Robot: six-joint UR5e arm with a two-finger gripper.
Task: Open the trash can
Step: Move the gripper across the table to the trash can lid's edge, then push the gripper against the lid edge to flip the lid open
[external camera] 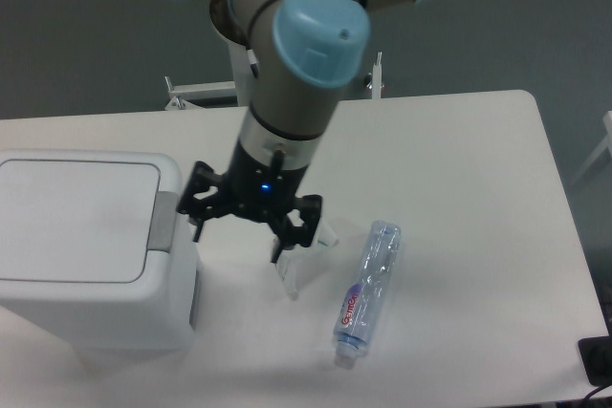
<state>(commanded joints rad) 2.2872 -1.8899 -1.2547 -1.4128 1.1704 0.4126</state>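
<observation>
The trash can (86, 246) is a large white boxy bin at the left of the table, its flat lid down and its grey push tab (165, 221) on the right rim. My gripper (241, 241) hangs open just right of the tab, fingers spread and pointing down, with nothing between them. Its left finger (198, 226) is close beside the bin's right edge.
A clear plastic bottle (368, 286) lies on the white table (459, 169), right of the gripper. A crumpled clear wrapper (295, 269) lies partly under the gripper. The robot's base column stands at the table's back edge.
</observation>
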